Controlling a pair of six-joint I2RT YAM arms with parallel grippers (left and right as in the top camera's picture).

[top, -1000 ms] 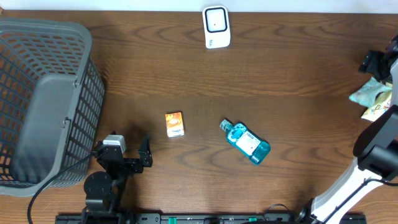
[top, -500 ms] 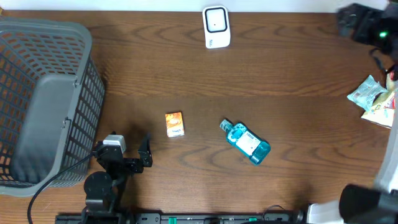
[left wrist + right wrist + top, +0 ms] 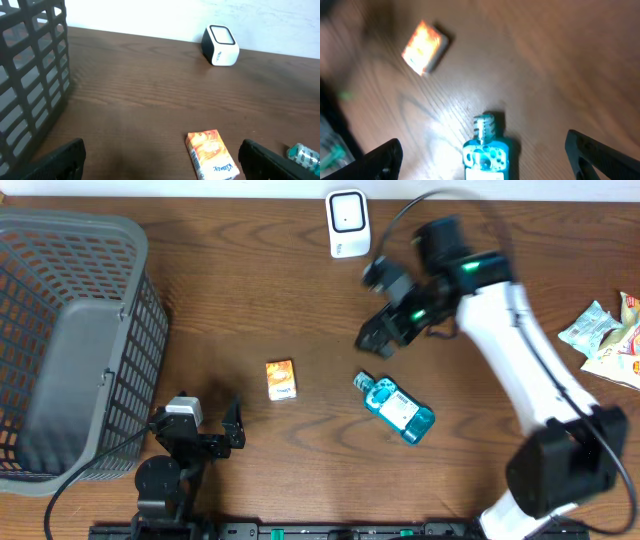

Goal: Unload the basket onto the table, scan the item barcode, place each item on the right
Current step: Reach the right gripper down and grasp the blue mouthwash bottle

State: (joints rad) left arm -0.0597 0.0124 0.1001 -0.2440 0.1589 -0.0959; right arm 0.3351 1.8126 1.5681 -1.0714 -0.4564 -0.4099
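mouthwash bottle [image 3: 395, 408] lies flat on the table [image 3: 250, 290] near ctr, cap end toward the small orange box [image 3: 281, 380], apart from it. right jaws hover wide open betw scanner [image 3: 348, 223] & bottle, holding nothing. left jaws also open & empty, low at the near edge by the basket [image 3: 70, 340].
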